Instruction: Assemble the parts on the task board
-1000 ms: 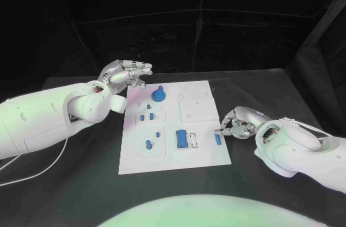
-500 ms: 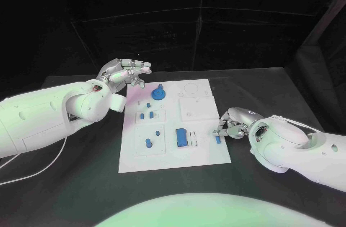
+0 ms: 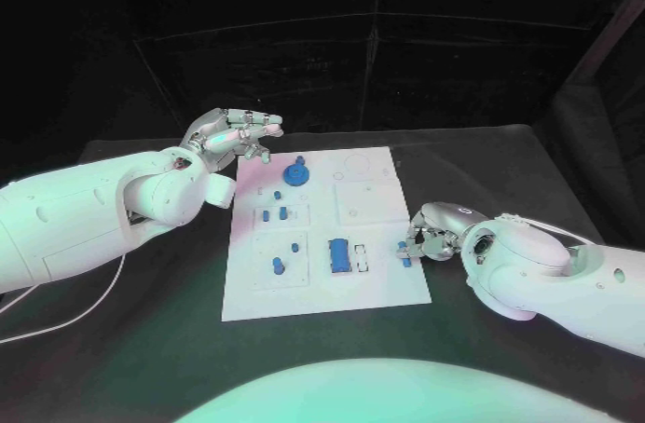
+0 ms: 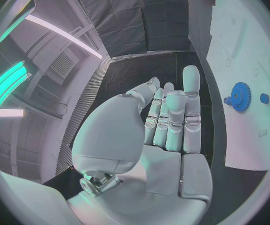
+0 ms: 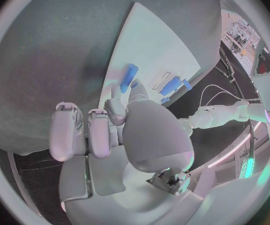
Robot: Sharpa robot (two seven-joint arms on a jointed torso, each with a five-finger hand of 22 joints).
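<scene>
Left robot hand (image 3: 236, 134) hovers off the task board's (image 3: 383, 288) far-left corner, fingers straight and apart, holding nothing. On the board: blue gear (image 3: 297, 174) at the far end, small blue pegs (image 3: 279, 266) in the left column, blue block (image 3: 339, 255) mid-board. Right robot hand (image 3: 432, 237) sits at the board's right edge over the black desk (image 3: 148, 348), thumb and finger at the end of a small blue bar (image 5: 128, 78), the bar lying flat on the board near its edge.

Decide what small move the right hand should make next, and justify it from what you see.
Probably close on the small blue part and lift it. The right hand sits at the task board's right edge, fingertips at that part, which lies flat and does not look firmly gripped. The left hand hovers open, away.
</scene>
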